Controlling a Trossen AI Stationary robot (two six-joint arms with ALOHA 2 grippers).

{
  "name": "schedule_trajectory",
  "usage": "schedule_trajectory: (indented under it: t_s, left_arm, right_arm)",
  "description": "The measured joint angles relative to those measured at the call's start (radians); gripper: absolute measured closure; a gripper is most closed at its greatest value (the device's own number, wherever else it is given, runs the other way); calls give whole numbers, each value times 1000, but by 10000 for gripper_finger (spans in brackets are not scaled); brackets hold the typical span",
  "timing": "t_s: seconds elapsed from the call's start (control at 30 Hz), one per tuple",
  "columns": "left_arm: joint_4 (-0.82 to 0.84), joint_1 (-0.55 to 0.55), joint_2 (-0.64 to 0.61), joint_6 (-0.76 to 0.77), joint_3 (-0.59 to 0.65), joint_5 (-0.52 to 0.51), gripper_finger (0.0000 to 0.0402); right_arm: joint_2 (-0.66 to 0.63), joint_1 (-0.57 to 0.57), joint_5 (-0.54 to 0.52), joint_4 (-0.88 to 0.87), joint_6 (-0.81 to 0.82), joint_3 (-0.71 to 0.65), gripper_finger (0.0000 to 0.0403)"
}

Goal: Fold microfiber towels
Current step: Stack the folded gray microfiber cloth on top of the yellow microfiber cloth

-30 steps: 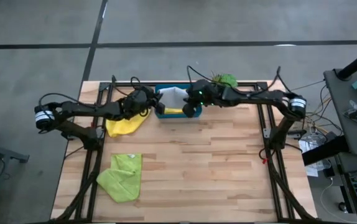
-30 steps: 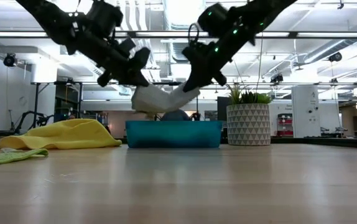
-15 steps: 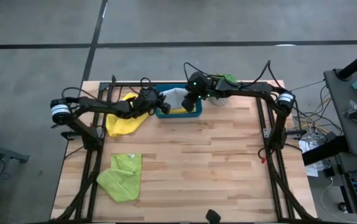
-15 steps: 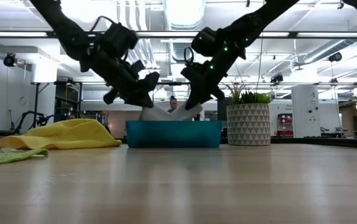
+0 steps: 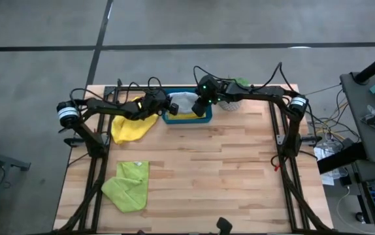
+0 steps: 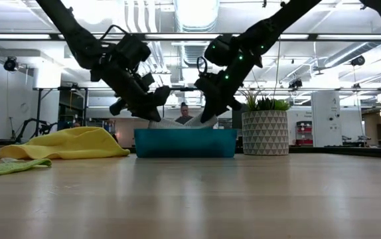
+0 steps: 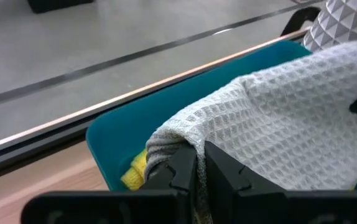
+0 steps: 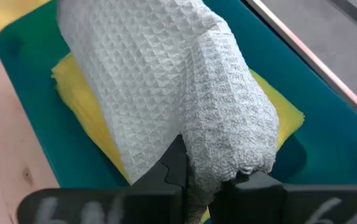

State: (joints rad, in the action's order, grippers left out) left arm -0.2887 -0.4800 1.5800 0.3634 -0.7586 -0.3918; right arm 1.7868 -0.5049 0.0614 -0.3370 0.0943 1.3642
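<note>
Workshop hall behind, with ceiling lights and a person far off past the teal tray (image 6: pixel 185 143). Butcher-block table (image 5: pixel 200 170), pale and planked, black frame rails along its edges. Grey waffle-weave towel (image 5: pixel 185 101) now lowered into the tray, against a second ago, when hanging stretched well above the rim between both arms. Left gripper (image 5: pixel 169 106) pinched tight on one end of the grey towel at the tray's left end; right gripper (image 5: pixel 200 106) likewise clamped on the other end at the tray's right side. Grey cloth draped over a folded yellow towel (image 8: pixel 82 99) already lying flat in the tray. Judged: this towel folded and in delivery, release the step in hand. Loose yellow towel (image 5: pixel 132 127) heaped just left of the tray and lime green towel (image 5: pixel 130 185) near the front left corner both unfolded. Potted plant (image 6: pixel 265 129) just beside the tray's right end.
</note>
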Motion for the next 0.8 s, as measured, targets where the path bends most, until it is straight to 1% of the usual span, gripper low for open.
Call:
schedule_trajectory:
  t_s: [0.13,0.27,0.37,0.47,0.6,0.8]
  left_arm:
    - [1,-11,6,0,0,25,391]
    - [2,-15,11,0,0,27,391]
    - [15,-18,16,17,0,27,391]
    - [38,-20,17,23,1,27,389]
    - [49,-22,16,23,1,27,369]
    - [46,-22,9,23,1,46,318]
  right_arm:
    - [10,0,-1,-2,17,0,380]
    - [10,0,-6,-2,25,1,374]
    - [10,0,-8,-3,42,2,353]
    - [10,0,-8,-3,44,3,322]
    - [6,-3,-9,-17,52,3,282]
    - [-6,-15,-9,-45,52,3,244]
